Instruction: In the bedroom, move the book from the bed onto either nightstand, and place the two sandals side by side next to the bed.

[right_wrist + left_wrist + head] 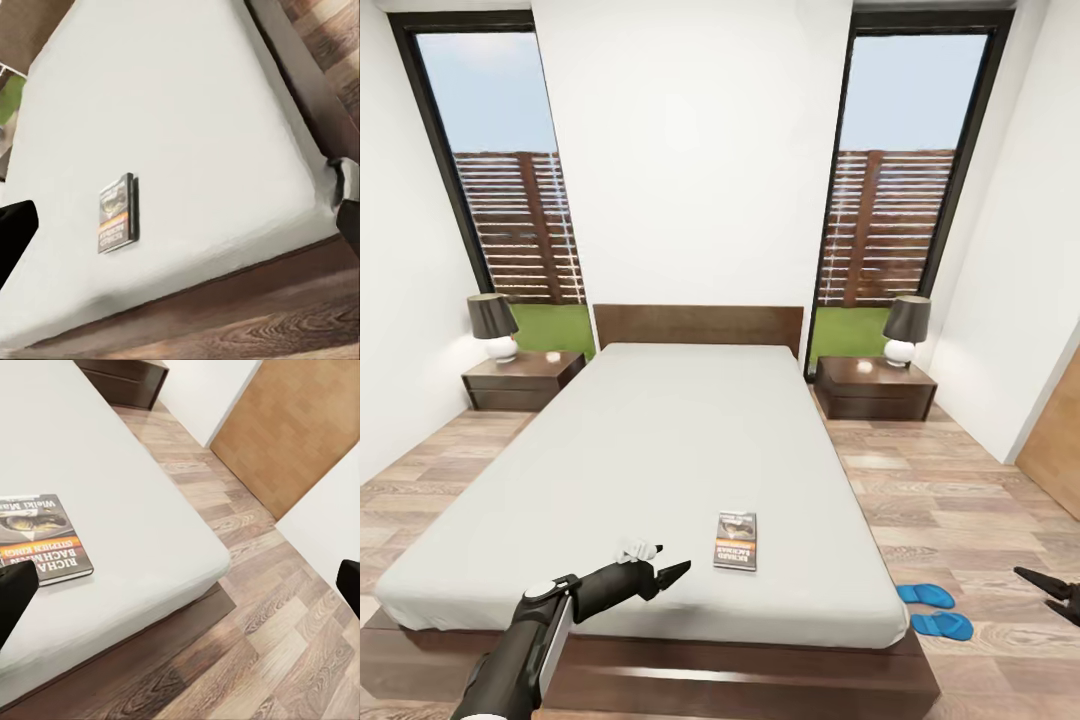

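The book [735,541] lies flat on the light grey mattress of the bed [660,440], near the foot end and a little toward the robot's right, its dark cover with the orange band facing up; it also shows in the left wrist view [41,538] and in the right wrist view [118,213], resting apart from the mattress edge. Just beside it, on the robot's left, the left gripper [660,572] hangs low over the mattress with its fingers pointing toward the book; from the wrist view their dark tips sit at opposite borders of the picture, so the fingers stand wide and hold nothing. On the wood-plank floor to the right of the bed's foot corner lie the two sandals [933,610], bright blue, close together and roughly parallel, one slightly nearer the headboard than the other. Farther right, at the picture's edge, the right gripper [1050,590] is above the floor, well apart from the book, its fingers spread wide and empty. At the head of the bed a dark wooden headboard [698,325] meets the white wall. A nightstand [525,382] stands on each side, the other [875,388] on the right, each carrying a lamp [493,327] with a dark shade on its top. Behind them tall dark-framed windows [500,170] show grass and a slatted fence.
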You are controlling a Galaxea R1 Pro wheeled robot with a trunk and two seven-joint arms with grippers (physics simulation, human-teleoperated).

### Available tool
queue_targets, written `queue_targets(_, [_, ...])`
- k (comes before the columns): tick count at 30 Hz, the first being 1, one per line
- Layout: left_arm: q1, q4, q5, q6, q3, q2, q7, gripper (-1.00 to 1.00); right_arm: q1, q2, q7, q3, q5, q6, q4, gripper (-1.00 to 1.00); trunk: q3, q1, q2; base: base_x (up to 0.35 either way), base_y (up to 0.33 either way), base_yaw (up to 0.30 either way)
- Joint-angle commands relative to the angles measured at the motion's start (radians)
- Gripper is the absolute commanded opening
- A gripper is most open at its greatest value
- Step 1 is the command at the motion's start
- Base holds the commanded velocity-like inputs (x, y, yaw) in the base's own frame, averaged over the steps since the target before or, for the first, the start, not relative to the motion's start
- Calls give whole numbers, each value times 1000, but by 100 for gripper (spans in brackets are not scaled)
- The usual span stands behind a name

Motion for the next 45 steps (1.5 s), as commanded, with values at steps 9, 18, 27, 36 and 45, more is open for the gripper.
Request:
queue_targets(9, [-1, -3, -3, 14, 6, -2, -10, 100, 0, 6, -9, 5, 3, 40, -158, 100, -1, 0, -1, 291, 0, 0])
queue_targets(18, [-1, -2, 0, 15, 7, -2, -12, 100, 0, 6, -9, 6, 3, 31, -164, 100, -1, 0, -1, 214, 0, 0])
queue_targets(27, [-1, -2, 1, 14, 8, -2, -10, 100, 0, 7, -9, 8, 3, 31, -166, 100, -1, 0, -1, 77, -128, 0])
queue_targets(36, [-1, -2, 1, 14, 8, -2, -10, 100, 0, 7, -9, 9, 3, 31, -166, 100, -1, 0, -1, 122, -220, 0])
queue_targets(45, [-1, -2, 1, 14, 8, -2, -10, 100, 0, 16, -9, 9, 3, 31, -168, 100, -1, 0, -1, 29, -40, 0])
